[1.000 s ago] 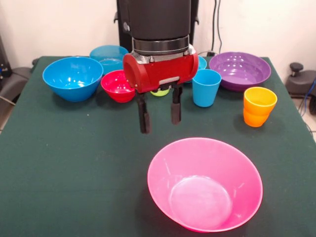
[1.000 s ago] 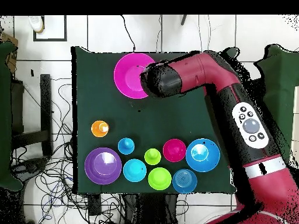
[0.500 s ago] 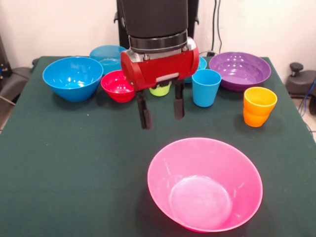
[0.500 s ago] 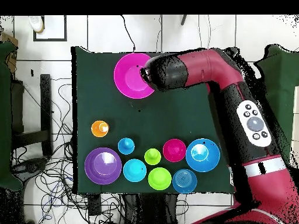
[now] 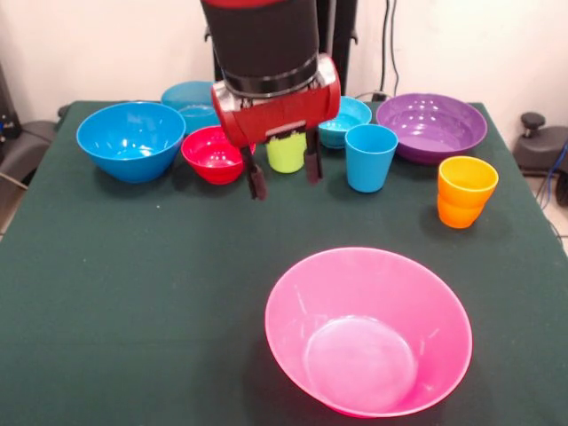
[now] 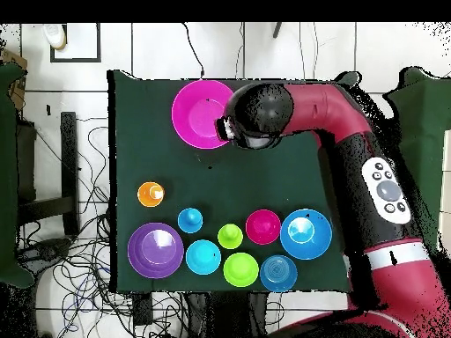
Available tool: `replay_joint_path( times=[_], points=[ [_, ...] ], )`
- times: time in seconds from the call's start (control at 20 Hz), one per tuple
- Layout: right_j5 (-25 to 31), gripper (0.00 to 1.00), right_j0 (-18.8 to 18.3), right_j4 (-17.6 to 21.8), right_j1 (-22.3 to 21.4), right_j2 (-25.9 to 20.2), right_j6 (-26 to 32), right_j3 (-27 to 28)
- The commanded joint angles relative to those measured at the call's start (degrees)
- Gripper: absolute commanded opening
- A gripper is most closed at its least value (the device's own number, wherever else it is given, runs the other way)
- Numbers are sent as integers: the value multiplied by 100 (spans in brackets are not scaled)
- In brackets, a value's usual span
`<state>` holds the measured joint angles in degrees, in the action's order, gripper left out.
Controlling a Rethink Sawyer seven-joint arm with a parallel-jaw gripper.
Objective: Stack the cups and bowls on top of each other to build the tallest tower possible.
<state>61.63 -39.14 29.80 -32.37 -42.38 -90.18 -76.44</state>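
arm: red and black Sawyer arm [image 6: 352, 132] comes up one side of the table and bends across toward the middle | wrist: fat black cylinder with a red housing, pointing straight down | gripper: black two-finger gripper [image 5: 283, 173] hanging above the table, fingers [image 5: 256, 184] spread apart, nothing between them

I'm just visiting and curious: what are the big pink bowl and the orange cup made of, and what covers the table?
The pink bowl looks like glossy, slightly see-through plastic: light glints on its wall and the base shows paler. The orange cup seems to be shiny opaque plastic with a stepped body. The table appears covered in dark green matte cloth, perhaps felt; it shows no shine.
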Motion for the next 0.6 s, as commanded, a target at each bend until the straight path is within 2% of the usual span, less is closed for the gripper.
replay_joint_path(
  times=[0.05, 0.1, 0.25, 0.3, 0.4, 0.6],
  points=[
    [139, 100, 551, 330, 521, 860, -934, 531],
    [176, 100, 574, 409, 566, 870, -697, 619],
    [297, 100, 714, 458, 657, 1033, -624, 851],
    [306, 100, 841, 673, 672, 1148, -557, 974],
    [217, 100, 999, 819, 785, 1220, -466, 1169],
    [58, 100, 1055, 404, 1011, 1152, -716, 1343]
  ],
)
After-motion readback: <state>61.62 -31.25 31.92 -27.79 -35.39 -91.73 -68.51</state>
